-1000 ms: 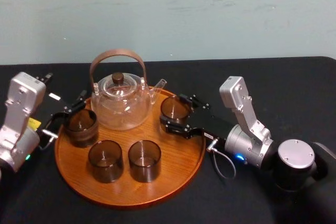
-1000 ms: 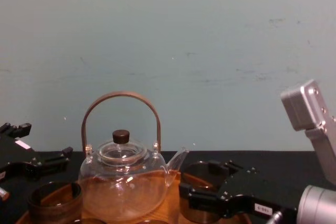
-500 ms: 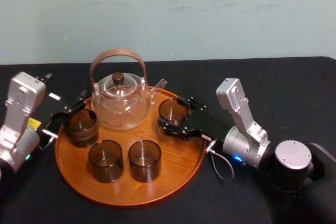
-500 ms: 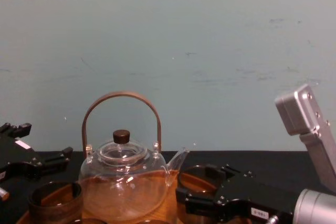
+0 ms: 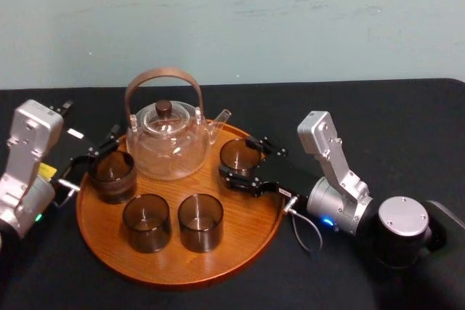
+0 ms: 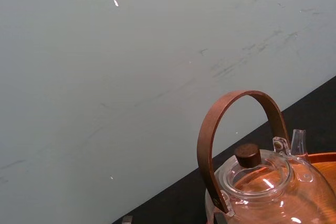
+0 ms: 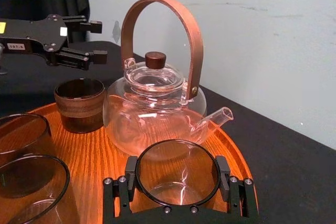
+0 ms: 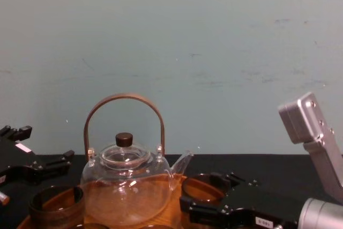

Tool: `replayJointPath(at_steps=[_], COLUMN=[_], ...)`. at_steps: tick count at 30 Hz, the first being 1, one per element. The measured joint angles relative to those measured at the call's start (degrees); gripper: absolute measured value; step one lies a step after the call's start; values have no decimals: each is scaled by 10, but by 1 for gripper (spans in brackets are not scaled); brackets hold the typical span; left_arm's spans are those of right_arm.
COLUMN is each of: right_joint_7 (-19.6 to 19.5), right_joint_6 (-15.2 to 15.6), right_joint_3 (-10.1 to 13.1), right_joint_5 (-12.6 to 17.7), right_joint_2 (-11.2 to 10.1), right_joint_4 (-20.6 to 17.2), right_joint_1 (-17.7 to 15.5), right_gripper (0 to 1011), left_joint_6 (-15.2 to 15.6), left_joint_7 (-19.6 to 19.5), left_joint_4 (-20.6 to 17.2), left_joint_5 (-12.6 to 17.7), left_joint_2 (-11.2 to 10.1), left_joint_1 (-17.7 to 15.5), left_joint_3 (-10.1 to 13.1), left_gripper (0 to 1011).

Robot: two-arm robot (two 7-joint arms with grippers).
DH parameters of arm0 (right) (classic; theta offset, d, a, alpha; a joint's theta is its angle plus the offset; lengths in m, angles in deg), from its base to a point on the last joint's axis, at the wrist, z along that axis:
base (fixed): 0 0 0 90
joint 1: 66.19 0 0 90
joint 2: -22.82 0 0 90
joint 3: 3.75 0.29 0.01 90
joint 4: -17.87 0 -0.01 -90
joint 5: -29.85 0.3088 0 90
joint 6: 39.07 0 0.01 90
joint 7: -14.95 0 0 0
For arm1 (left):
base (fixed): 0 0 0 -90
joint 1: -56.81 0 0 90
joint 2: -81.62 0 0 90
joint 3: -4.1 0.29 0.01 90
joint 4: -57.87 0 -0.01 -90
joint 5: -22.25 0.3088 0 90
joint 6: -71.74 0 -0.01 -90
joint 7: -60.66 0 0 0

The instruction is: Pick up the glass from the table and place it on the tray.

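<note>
My left gripper (image 5: 98, 150) hovers at the left edge of the tray (image 5: 240, 234), close to a dark banded cup (image 5: 111, 174). Its jaws are spread with nothing between them. It carries a small white label, and a yellow sticker sits on the arm behind it. The print on the label begins with "107".

The tray lies on the black surface (image 5: 378, 114). At its back stands a clear teapot (image 5: 166, 143) with a brown hoop handle. The left wrist view cuts off its lower body. Two smoky tumblers (image 5: 146, 221) (image 5: 200, 221) stand side by side at the tray's front.

Right of the teapot's spout, my right gripper (image 5: 237, 156) reaches in over the tray's right side. Its jaws press on either side of the glass (image 5: 240, 153), which is upright. I cannot tell whether its base rests on the wood, because the jaws hide its lower wall. The gripper's white label in the chest view is unreadable.
</note>
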Motion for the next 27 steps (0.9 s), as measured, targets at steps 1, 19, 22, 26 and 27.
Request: replayJointPath(at_steps=[1,19,22,26,27], right_joint_7=[-1,-2,-2,-2,-2], right_joint_6=[0,2,2,2,2], right_joint_3=[0,1,1,1,1], right_joint_5=[-1,-1,-1,-1,-1], right_joint_2=[1,1,1,1,1], right_joint_4=[1,2,2,2,2], right_joint_1=[0,0,0,0,0], right_gripper=[905,989,1002,1002,1002], left_joint_6=[0,0,0,0,0], left_joint_7=[0,0,0,0,0], left_joint_4=[0,0,0,0,0], left_joint_5=[0,0,0,0,0], left_joint_2=[0,0,0,0,0], left_joint_1=[0,0,0,0,0], left_joint_3=[0,0,0,0,0], left_gripper=[1002,1001,1001,1001,1001])
